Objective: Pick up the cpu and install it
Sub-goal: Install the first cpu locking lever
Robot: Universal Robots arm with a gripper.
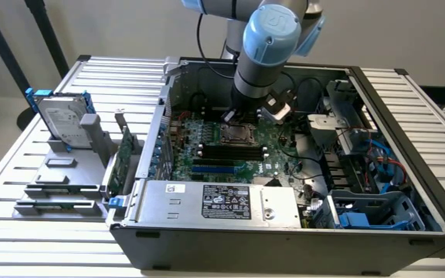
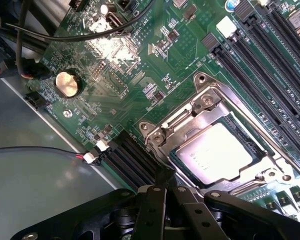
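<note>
A robot arm (image 1: pixel 265 52) reaches down into an open computer case (image 1: pixel 284 231) lying on a slatted metal bench (image 1: pixel 37 255), its gripper (image 2: pixel 165 187) poised just over the motherboard (image 2: pixel 140 60) beside the socket (image 2: pixel 162 132). The gripper's dark fingers (image 2: pixel 150 200) are drawn together and grasp nothing. The cpu (image 2: pixel 217 151), a small pale silver square, sits inside the metal frame of the socket, level with the frame's opening and apart from the fingertips. A round coin battery (image 2: pixel 67 83) shines on the green board well away from the socket, and long black memory slots (image 2: pixel 260 75) run along the socket's far side. In the exterior view the arm's blue-capped joint hangs over the middle of the case, with the socket just below it among the board's slots. A silver power supply (image 1: pixel 222 202) with a black label fills the near edge of the case. To the exterior view's left, outside the case, a hard drive (image 1: pixel 62 120) with blue rails stands tilted in a grey holder (image 1: pixel 72 174), near an upright green card (image 1: pixel 122 165).
</note>
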